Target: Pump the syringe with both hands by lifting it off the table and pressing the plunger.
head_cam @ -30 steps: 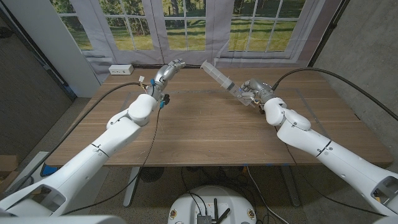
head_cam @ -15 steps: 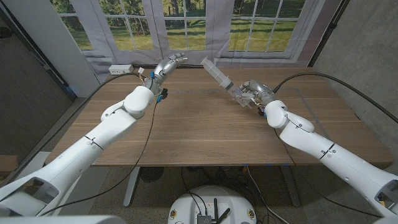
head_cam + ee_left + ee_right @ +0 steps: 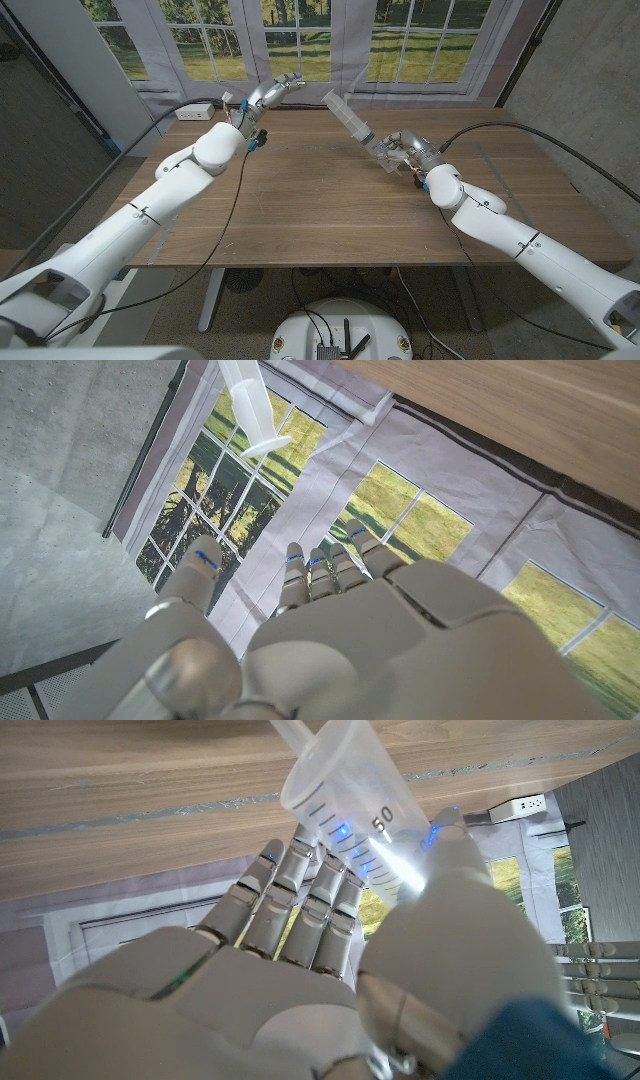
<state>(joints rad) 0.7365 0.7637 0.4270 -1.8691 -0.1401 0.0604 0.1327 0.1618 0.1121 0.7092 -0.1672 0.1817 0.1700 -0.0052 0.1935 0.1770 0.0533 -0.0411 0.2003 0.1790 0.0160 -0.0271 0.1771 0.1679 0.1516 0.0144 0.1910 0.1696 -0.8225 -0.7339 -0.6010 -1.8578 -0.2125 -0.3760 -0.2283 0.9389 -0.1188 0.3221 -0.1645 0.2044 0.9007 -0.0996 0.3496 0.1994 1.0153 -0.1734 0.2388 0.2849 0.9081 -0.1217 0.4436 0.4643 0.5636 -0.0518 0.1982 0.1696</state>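
Observation:
A clear plastic syringe (image 3: 352,124) is held off the table, tilted, its plunger end pointing up toward the window at the back. My right hand (image 3: 402,149) grips its barrel (image 3: 345,805) between thumb and fingers; printed markings show on the barrel. My left hand (image 3: 268,93) is raised above the table's far edge, fingers apart and holding nothing, a short way to the left of the plunger end (image 3: 252,412). The plunger rod is drawn out.
The wooden table (image 3: 320,205) spreads below both arms. A white power strip (image 3: 196,111) lies at the back left corner. Black cables run along both arms. Windows and a curtain stand right behind the table's far edge.
My left hand has risen and moved toward the back, its fingers still spread. The right hand has kept the syringe in nearly the same place.

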